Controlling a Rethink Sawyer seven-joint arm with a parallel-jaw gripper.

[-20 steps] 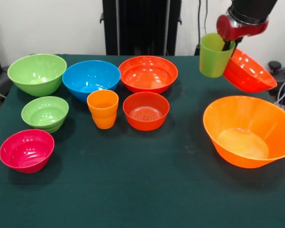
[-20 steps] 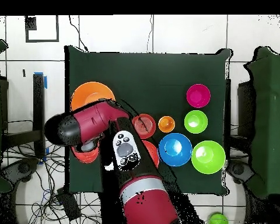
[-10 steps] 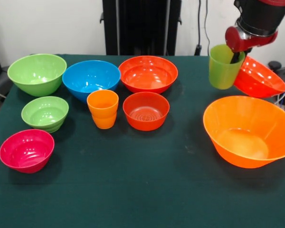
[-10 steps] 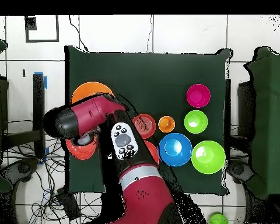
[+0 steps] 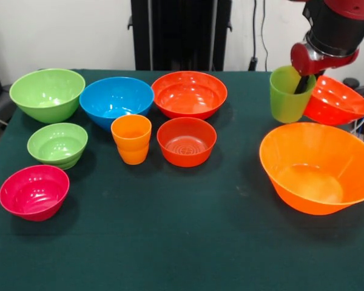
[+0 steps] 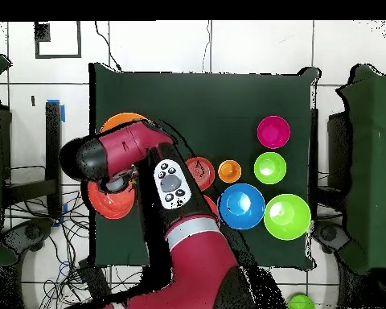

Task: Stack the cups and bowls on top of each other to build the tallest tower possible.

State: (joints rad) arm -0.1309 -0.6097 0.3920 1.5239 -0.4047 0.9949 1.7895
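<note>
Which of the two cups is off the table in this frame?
The green cup, held up at the gripper beside a red-orange bowl. The orange cup stands on the table.

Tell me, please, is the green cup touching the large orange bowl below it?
Hard to tell. The front view shows the green cup's base right at the large orange bowl's rim, with no clear gap between.

Front cam: sits low across the table, angled slightly down, close enough that the largest orange bowl clips the right edge. Overhead cam: straight down, farther out, full table plus surrounding floor. It's turned half round versus front. Shared: tabletop, bowls, arm; blue bowl is in both.
</note>
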